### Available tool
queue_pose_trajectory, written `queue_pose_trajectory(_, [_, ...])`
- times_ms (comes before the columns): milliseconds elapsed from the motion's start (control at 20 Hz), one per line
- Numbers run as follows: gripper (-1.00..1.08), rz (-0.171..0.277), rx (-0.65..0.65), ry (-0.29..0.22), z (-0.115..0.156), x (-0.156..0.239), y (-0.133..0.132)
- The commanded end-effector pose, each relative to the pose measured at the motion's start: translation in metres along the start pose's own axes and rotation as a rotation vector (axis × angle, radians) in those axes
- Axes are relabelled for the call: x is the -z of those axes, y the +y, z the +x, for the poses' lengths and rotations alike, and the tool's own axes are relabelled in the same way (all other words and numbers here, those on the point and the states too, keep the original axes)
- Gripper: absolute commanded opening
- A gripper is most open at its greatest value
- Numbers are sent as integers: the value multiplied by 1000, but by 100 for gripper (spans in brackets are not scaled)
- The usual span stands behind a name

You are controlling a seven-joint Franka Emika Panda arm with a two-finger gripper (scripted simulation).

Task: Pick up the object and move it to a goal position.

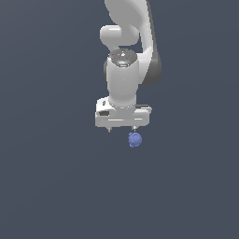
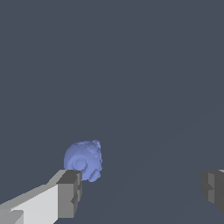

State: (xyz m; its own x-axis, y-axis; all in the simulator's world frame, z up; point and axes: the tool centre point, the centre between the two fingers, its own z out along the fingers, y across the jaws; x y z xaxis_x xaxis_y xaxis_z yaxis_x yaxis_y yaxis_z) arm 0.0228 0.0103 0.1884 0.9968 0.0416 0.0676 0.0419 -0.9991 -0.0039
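Note:
The object is a small bumpy blue-violet blob point(image 1: 135, 139) on the dark grey surface. In the exterior view it lies just below the white gripper point(image 1: 122, 129), close to the fingertip on the exterior view's right. In the wrist view the blob point(image 2: 83, 160) sits just beyond one finger point(image 2: 69, 193), not between the two fingers. The gripper point(image 2: 142, 189) is open wide and holds nothing. The other finger point(image 2: 213, 189) shows at the frame edge.
The white arm point(image 1: 123, 70) rises above the gripper toward the top of the exterior view. A plain dark grey surface point(image 1: 51, 177) lies all around; no goal marker shows.

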Motion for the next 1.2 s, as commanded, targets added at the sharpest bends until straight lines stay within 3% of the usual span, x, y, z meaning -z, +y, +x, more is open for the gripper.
queue_pose_trajectory(0, [100, 0, 3, -2, -1, -3, -2])
queue_pose_trajectory(700, [100, -1, 86, -63, -38, -89, -69])
queue_pose_trajectory(1150, [100, 0, 92, -68, -42, -100, -73])
